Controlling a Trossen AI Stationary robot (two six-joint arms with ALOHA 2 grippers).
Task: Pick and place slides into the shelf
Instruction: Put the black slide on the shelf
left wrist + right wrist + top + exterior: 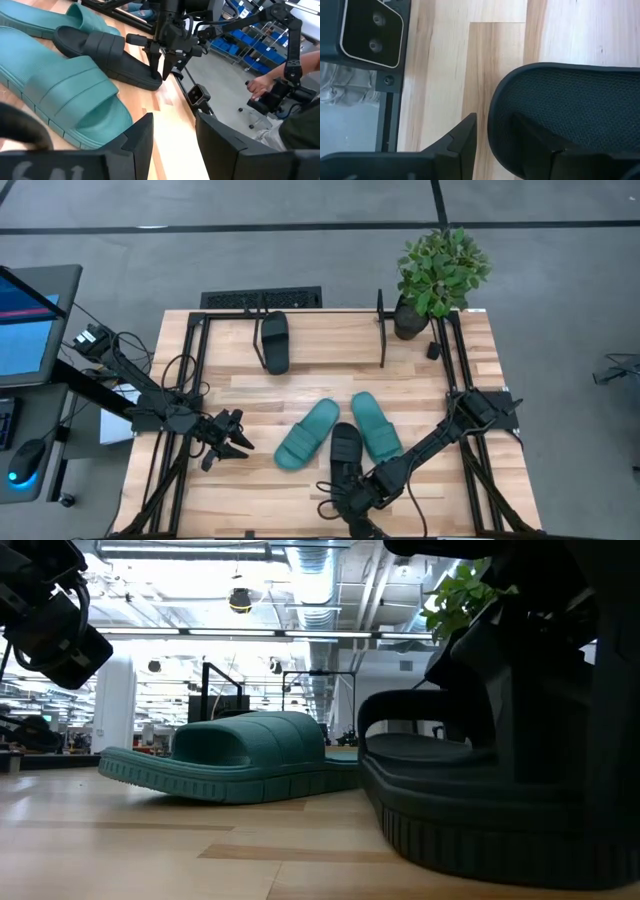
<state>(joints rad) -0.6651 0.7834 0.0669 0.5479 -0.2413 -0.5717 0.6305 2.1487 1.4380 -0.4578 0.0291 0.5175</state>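
A light, plank-topped wooden table [420, 380] carries four rubbery wide-strap slides. One black slide [274, 340] is seen standing within the low black thin-bar shelf [382, 330] at the far edge of the table, toward its left end; the rest of the shelf's span to the right upright is unoccupied. Two teal green slides [308, 434] [376, 425] lie near the table's middle, splayed apart at the toes. The second black slide [346, 455] lies between their near ends, close to the table's front edge.

The right gripper [162, 62] is set at the heel of this black slide. In the right wrist view, one finger is seen outside the heel rim and the other on the footbed, so the jaws are partly open and straddle the heel edge; whether they are pressing on it cannot be told.

The left gripper [232, 442] is held above bare planks left of the teal pair, its jaws partly open with nothing between them. Open board remains between it and the nearest teal slide. A potted green plant [438, 275] stands at the far right corner.
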